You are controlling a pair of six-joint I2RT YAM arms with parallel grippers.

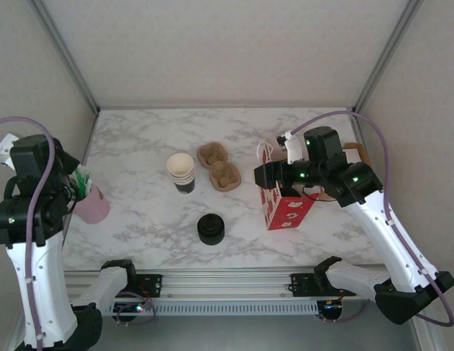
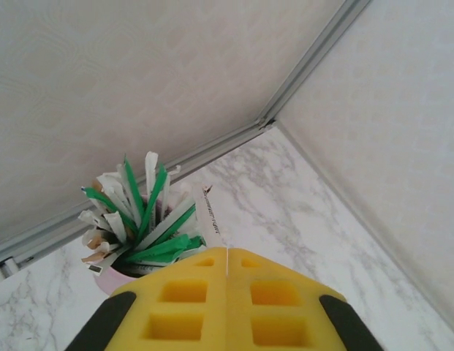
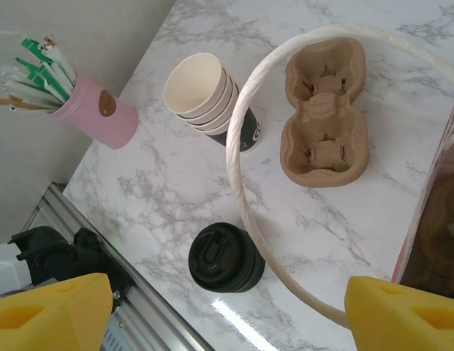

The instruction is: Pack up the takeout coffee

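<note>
The lidded takeout coffee cup is out of view. A red-and-white paper bag [image 1: 285,208] stands open at the right. Its cream handle loop [image 3: 245,183] arcs between the wide-apart fingers of my right gripper [image 3: 227,314], which is open. In the top view, the right gripper [image 1: 265,174] hovers at the bag's left top edge. A stack of lidless cream cups [image 1: 181,173] [image 3: 208,91] and a squat black stack of lids [image 1: 210,229] [image 3: 225,257] stand on the marble. My left gripper [image 2: 227,252] is shut, with a white paper-wrapped stick [image 2: 210,212] running into the seam of its pads.
A pink cup [image 1: 90,206] [image 2: 113,274] [image 3: 102,117] of green and white sticks stands at the left edge under the left gripper. A brown pulp cup carrier [image 1: 218,165] [image 3: 323,110] lies mid-table. A brown shape [image 1: 356,152] shows behind the right arm. A metal rail [image 1: 227,281] bounds the front.
</note>
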